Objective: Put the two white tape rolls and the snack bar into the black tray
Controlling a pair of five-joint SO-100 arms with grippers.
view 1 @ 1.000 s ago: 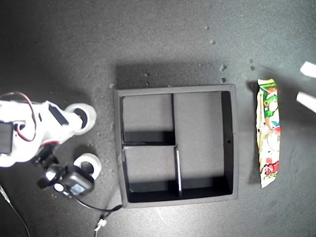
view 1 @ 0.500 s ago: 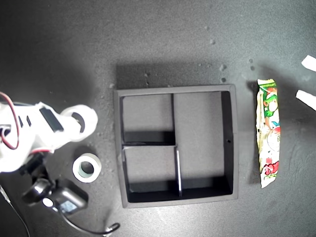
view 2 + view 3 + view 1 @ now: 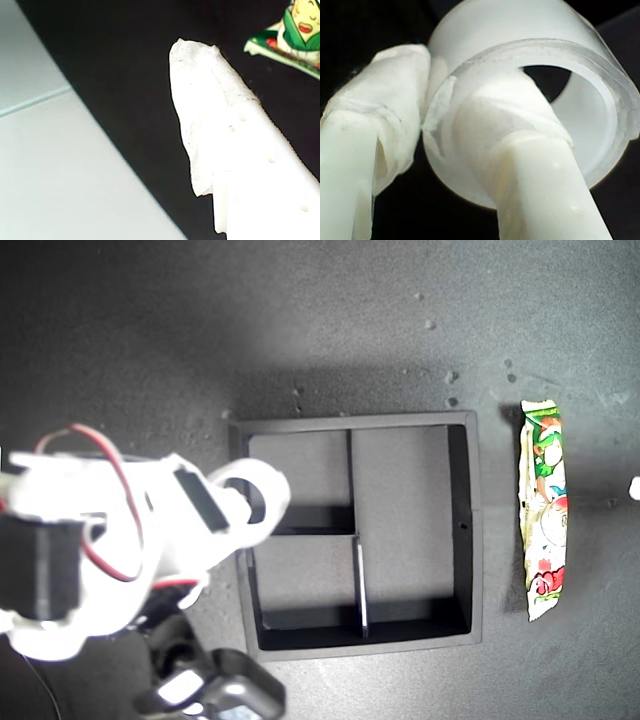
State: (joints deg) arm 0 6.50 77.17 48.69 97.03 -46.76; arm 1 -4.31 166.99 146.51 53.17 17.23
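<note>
While pinched, tape roll (image 3: 530, 100) (plain white) aloft

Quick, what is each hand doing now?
My first hand: holding nothing.
My second hand: closed on a white tape roll.

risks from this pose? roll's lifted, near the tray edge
1. My second gripper pinches only one wall of the plain white tape roll, one finger through its hole; it could pivot or slip.
2. The roll hangs over the square black divided tray's wall on the exterior view's left; released here, it may catch the rim.
</note>
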